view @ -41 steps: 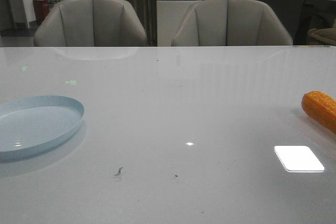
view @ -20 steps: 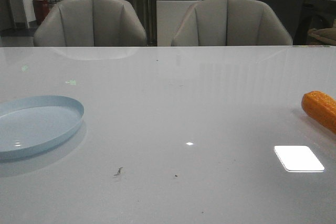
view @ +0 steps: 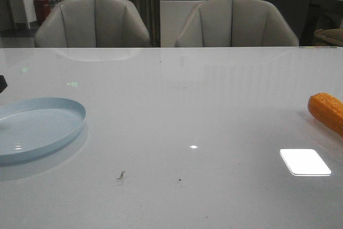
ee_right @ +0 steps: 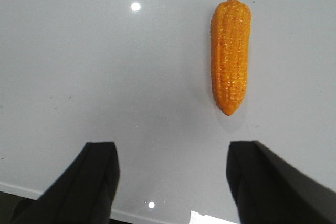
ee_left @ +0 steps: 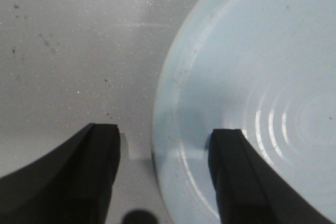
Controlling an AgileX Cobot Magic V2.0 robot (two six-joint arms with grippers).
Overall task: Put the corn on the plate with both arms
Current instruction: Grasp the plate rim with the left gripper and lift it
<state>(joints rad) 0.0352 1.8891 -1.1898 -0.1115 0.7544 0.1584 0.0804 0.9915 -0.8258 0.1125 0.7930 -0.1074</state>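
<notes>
A: Corn posn? 
B: Orange cob w/ bumpy kernel rows (ee_right: pixel 230 56) lies flat on glossy pale grey table (view: pixel 187 111), far right edge in front view, partly cut off by frame. Nothing touching it.

A: Plate? 
B: Round shallow pale blue plate (view: pixel 37 127), far left of table, well apart from cob. Nothing on it.

A: Right gripper (ee_right: pixel 170 182)? 
B: Fingers spread apart, holding nothing. Above bare table near cob, no contact; cob lies beyond the fingertips, nearer one of them.

A: Left gripper (ee_left: pixel 163 177)? 
B: Fingers apart, nothing held. Straddles plate rim: one finger (ee_left: pixel 239 177) over plate, other over table. Contact w/ plate: can't tell.

A: Background? 
B: Two grey chairs (view: pixel 94 22) behind table.
</notes>
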